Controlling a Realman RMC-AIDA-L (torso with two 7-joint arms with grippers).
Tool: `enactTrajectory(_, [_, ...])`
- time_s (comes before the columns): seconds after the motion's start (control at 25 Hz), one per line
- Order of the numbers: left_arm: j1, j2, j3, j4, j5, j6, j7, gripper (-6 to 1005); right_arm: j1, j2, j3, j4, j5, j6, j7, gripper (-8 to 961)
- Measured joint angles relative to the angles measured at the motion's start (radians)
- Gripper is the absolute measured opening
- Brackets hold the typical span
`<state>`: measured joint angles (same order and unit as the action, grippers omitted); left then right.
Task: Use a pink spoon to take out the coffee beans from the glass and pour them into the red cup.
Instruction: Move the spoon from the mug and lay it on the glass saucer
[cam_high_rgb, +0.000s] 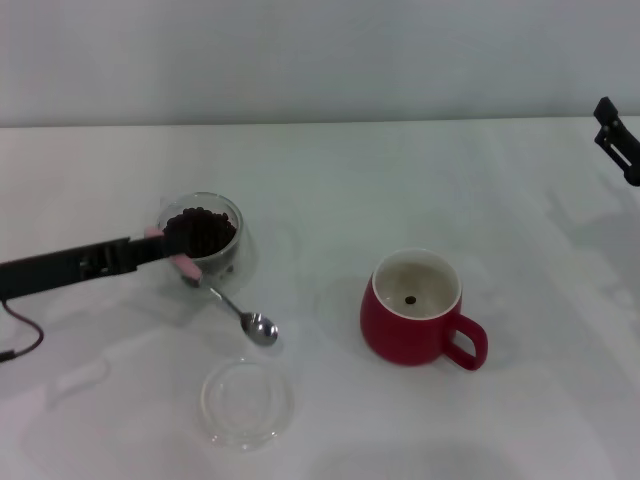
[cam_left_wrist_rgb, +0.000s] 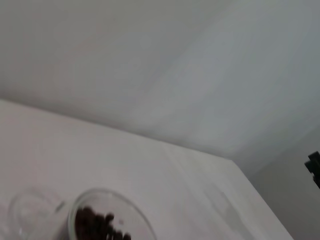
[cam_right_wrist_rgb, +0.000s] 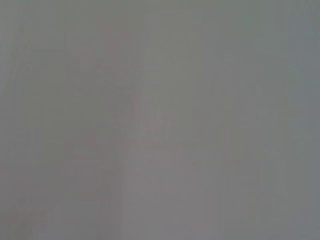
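Nearest the robot, a shallow clear dish (cam_high_rgb: 246, 403) lies flat on the white table (cam_high_rgb: 520, 200), a little left of centre. Just beyond it, in the air, hangs the shiny bowl of the pink spoon (cam_high_rgb: 222, 300). The spoon's long axis runs on a slant: the bowl points toward the robot and to its right, and the thin metal neck climbs away to the left up to the pale pink handle, which is held in the air near the glass (cam_high_rgb: 213, 238).

To the right of the spoon, well apart from it, stands the red cup (cam_high_rgb: 415, 310), upright, its loop handle turned toward the robot's right and slightly near. The white inside holds a single dark bean at the bottom.

Farther back on the left is the glass, upright and loaded with the coffee beans (cam_high_rgb: 204, 231). The left gripper (cam_high_rgb: 172, 252) reaches in from the left edge, its dark arm almost level above the table, and its tip meets the pink handle right at the near rim of the glass, closed around that handle. In the left wrist view the glass and beans (cam_left_wrist_rgb: 97, 225) show close by.

Farthest off, at the right edge, the right gripper (cam_high_rgb: 618, 140) hangs above the table, well clear of everything; whether its fingers are apart or together cannot be told
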<state>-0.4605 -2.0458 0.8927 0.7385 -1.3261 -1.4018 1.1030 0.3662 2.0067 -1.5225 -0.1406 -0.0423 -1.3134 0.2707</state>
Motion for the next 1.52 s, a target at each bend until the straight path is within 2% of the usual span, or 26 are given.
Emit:
enactTrajectory(0.4, [0.088,-0.001,-0.025,-0.005,0.001,-0.027,-0.01,136,0.008,0.0,0.027,-0.004,-0.001,0.016,-0.001,874])
enactTrajectory(0.56, [0.101,-0.005,-0.038,-0.007,0.0,-0.027,-0.006,136,0.009,0.001,0.027,-0.004,-0.001,0.016,-0.001,874])
enactTrajectory(0.76, [0.092,-0.014,-0.034,-0.047,0.007,-0.028,0.008,137,0.01,0.001,0.027,-0.004,-0.001,0.016,0.002,875])
enactTrajectory(1.16, [0.061,-0.019,-0.037,-0.163,0.009,-0.011,0.082,137,0.002,0.004,0.018,0.002,-0.008,0.016,0.006,875])
enactTrajectory(1.52, [0.065,-0.019,-0.038,-0.183,0.005,-0.008,0.09,136,-0.001,0.004,0.015,0.009,-0.011,0.015,0.008,875])
